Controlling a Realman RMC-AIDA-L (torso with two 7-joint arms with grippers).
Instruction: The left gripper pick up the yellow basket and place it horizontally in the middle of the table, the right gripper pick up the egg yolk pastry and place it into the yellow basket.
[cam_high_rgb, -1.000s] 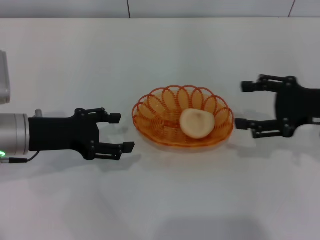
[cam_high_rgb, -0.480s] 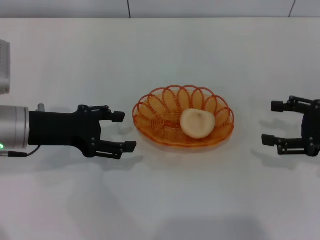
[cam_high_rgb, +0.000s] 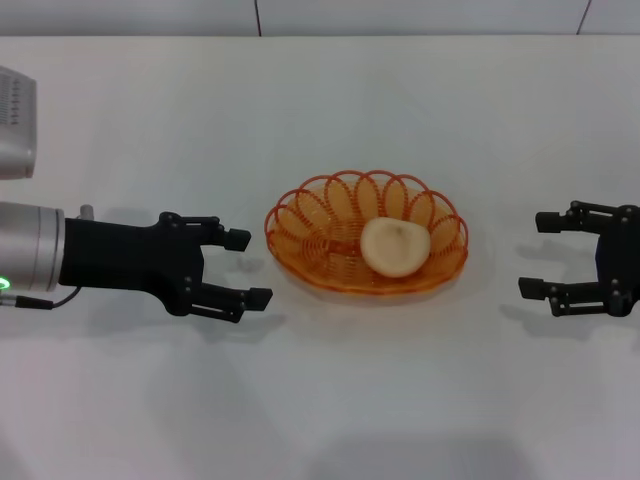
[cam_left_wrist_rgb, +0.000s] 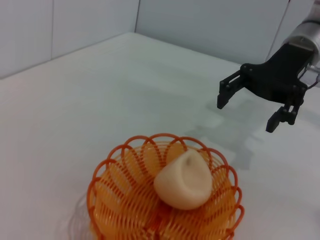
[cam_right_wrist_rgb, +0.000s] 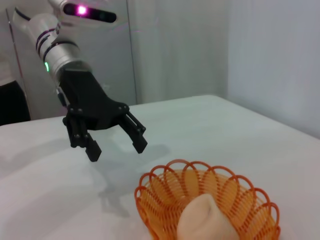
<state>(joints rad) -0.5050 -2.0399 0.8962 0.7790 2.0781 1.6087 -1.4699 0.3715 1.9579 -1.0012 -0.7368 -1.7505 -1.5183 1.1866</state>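
Observation:
The yellow basket lies flat in the middle of the white table. The egg yolk pastry rests inside it, toward the basket's right side. My left gripper is open and empty, just left of the basket and apart from it. My right gripper is open and empty, well to the right of the basket. The left wrist view shows the basket, the pastry and the right gripper beyond. The right wrist view shows the basket, the pastry and the left gripper.
A white-and-grey part of my left arm shows at the head view's far left edge. A grey wall runs behind the table's back edge.
My right gripper has pulled back to the right, away from the basket, and now sits lower near the right edge. My left gripper has barely moved. The pastry stays in the basket.

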